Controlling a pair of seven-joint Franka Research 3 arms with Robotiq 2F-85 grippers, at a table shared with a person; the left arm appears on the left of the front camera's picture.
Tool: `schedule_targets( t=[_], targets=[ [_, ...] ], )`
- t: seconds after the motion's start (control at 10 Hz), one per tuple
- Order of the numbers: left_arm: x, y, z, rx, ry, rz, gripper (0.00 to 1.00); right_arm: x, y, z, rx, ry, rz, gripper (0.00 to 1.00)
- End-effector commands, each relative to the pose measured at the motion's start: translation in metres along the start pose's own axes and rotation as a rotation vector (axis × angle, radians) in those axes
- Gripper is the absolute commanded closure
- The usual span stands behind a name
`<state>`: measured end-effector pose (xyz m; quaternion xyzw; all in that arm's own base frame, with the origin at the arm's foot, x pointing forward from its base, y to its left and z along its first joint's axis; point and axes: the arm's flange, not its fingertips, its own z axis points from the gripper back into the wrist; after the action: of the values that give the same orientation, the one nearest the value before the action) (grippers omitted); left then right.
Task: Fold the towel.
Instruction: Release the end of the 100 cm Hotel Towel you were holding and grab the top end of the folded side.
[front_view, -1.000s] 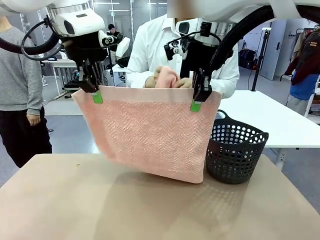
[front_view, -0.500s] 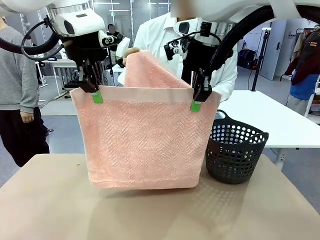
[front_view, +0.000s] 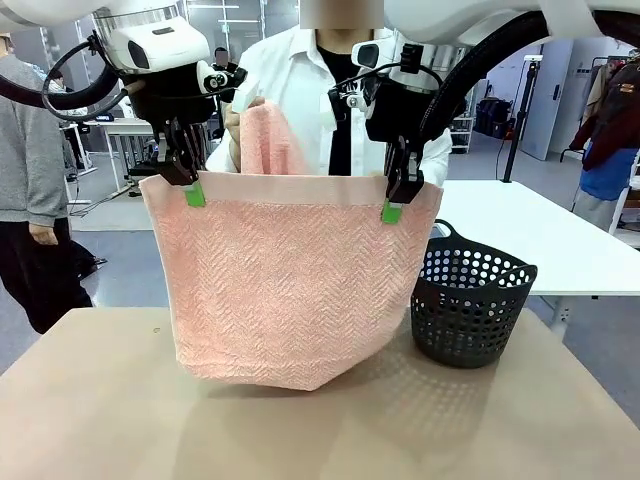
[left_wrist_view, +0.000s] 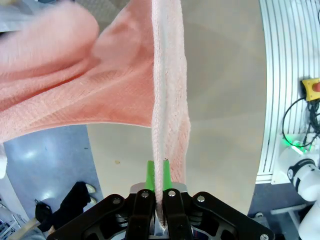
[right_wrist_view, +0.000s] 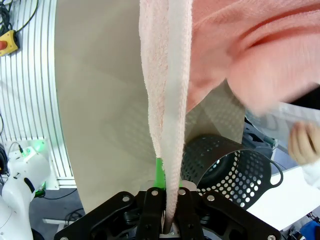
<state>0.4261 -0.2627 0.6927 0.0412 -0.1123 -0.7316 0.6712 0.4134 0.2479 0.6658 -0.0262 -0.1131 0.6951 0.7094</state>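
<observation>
— End effectors first: the left end effector is clamped on one top corner of the towel. The right end effector is pinched on the other corner. On both, the green pads are closed on the plain band.
— So where does the towel sit?
— It hangs between them like a curtain above the worktop, with the top edge level and taut. The lower fold sags close to the surface; I can't tell whether it touches. The far half rises behind, and the person's hand holds that end up above the top edge.
— And beside it?
— A black perforated basket stands on the worktop just beside the towel's right side, a little behind it.
— Which step is this, by your reading?
— The first fold, I'd judge: the far end has to meet the clamped edge. The next move calls for both arms to lower together and evenly, laying the cloth flat with its edges matched, clear of the basket. An uneven descent would skew the fold.
</observation>
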Motion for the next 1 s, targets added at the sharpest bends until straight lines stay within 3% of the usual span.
schedule_targets(
  t=[0.0, 0.9],
  targets=[
    [-0.0007, 0.0001, 0.0020, 0.002, 0.003, 0.008, 1.00, -0.0008, -0.0004, -0.0006, 0.000, 0.001, 0.001, 1.00],
    [-0.0007, 0.0001, 0.0020, 0.002, 0.003, 0.008, 1.00, -0.0008, -0.0004, -0.0006, 0.000, 0.001, 0.001, 1.00]
  ],
)
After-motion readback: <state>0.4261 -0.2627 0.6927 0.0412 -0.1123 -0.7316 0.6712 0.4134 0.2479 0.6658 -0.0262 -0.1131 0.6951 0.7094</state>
